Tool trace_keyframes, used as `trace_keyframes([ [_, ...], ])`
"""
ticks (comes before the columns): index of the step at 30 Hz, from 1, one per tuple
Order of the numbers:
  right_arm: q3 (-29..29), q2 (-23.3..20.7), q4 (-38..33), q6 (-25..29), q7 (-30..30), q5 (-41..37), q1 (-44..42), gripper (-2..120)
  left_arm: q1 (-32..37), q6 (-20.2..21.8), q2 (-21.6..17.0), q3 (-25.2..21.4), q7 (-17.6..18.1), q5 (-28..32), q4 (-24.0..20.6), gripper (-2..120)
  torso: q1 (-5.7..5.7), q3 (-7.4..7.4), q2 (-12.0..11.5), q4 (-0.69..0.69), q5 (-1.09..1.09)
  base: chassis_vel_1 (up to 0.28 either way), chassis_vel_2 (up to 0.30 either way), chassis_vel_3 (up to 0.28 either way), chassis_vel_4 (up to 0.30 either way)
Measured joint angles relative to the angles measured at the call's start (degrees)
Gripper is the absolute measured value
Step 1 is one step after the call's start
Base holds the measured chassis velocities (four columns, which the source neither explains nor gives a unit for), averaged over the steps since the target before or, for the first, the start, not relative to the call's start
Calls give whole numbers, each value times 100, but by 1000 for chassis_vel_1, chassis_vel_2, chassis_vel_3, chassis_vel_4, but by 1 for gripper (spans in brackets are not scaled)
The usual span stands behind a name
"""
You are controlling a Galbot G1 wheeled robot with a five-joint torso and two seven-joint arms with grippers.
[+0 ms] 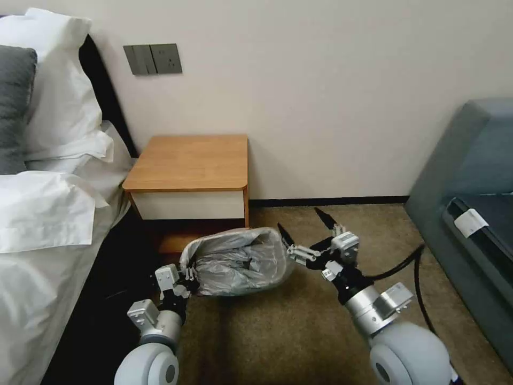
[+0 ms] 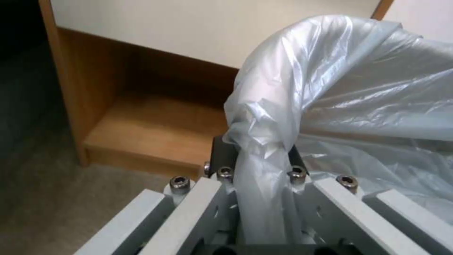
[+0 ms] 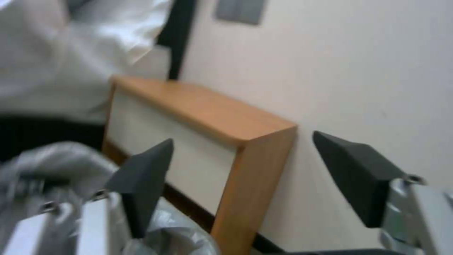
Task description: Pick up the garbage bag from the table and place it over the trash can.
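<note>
Below, the left gripper (image 1: 188,278) pinches the garbage bag (image 1: 240,262); the right gripper (image 1: 304,227) gapes beside it.

Bare carpet (image 1: 299,331) between both arms

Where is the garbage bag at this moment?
In the head view the garbage bag is over the trash can on the floor, just before the table, its left edge pinched by the left gripper.

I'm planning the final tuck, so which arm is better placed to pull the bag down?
Left, probably: the left gripper is shut on the garbage bag at the can's near side. The right gripper is open beside it.
</note>
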State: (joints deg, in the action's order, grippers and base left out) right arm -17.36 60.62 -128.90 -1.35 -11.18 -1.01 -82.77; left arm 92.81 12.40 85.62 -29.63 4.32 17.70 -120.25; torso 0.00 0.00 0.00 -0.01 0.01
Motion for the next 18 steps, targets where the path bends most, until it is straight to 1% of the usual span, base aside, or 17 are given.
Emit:
trace_keyframes([
  [1, 0, 0, 0, 0, 0, 0, 0, 76, 0, 0, 0, 0, 0, 0, 0, 4, 0, 0, 0, 0, 0, 0, 0, 0, 0],
  [2, 122, -205, 52, 9, -25, 137, 133, 70, -1, -26, -20, 11, -8, -154, 22, 4, 0, 0, 0, 1, -1, 0, 0, 0, 0],
  [4, 362, -507, 106, -62, -73, 241, 332, 64, -6, -60, -28, 23, -16, -348, 38, 4, 0, 0, 0, 0, 0, 0, 0, 0, 0],
  [5, 362, -507, 106, -62, -73, 241, 332, 64, -6, -60, -28, 23, -16, -348, 38, 4, 0, 0, 0, 0, 0, 0, 0, 0, 0],
  [6, 590, -738, 152, -215, -78, 278, 565, 57, -10, -101, -28, 49, -26, -543, 48, 4, 0, 0, 0, 1, -1, 0, 0, 0, 0],
  [8, 934, -959, 214, -493, -72, 270, 851, 48, -10, -160, -24, 63, -46, -760, 60, 3, 0, 0, 0, 0, 0, 0, 0, 0, 0],
  [9, 934, -959, 214, -493, -72, 270, 851, 48, -10, -160, -24, 63, -46, -760, 60, 3, 0, 0, 0, 0, 0, 0, 0, 0, 0],
  [11, 1333, -1142, 268, -848, -32, 75, 1248, 37, -11, -196, -20, 75, -54, -908, 61, 3, 0, 0, 0, 1, -2, 0, 0, 0, 0],
  [12, 1333, -1142, 268, -848, -32, 75, 1248, 37, -11, -196, -20, 75, -54, -908, 61, 3, 0, 0, 0, 1, -2, 0, 0, 0, 0],
  [13, 1605, -1208, 299, -1100, 21, -149, 1485, 31, -10, -208, -17, 89, -59, -950, 60, 3, 0, 0, 0, 0, -1, 0, 0, 0, 0],
  [15, 2043, -1261, 397, -1467, 149, -492, 1883, 22, -20, -210, -2, 96, -60, -989, 58, 3, 0, 0, 0, 1, -1, 0, 0, 0, 0],
  [16, 2208, -1269, 445, -1615, 187, -621, 2034, 18, -27, -210, 8, 96, -60, -1011, 56, 3, 0, 0, 0, 1, -2, 0, 0, 0, 0],
  [17, 2208, -1269, 445, -1615, 187, -621, 2034, 18, -27, -210, 8, 96, -60, -1011, 56, 3, 0, 0, 0, 1, -2, 0, 0, 0, 0],
  [18, 2439, -1271, 516, -1798, 245, -788, 2225, 13, -41, -211, 18, 97, -60, -1034, 53, 3, 0, 0, 0, 1, -1, 0, 0, 0, 0],
])
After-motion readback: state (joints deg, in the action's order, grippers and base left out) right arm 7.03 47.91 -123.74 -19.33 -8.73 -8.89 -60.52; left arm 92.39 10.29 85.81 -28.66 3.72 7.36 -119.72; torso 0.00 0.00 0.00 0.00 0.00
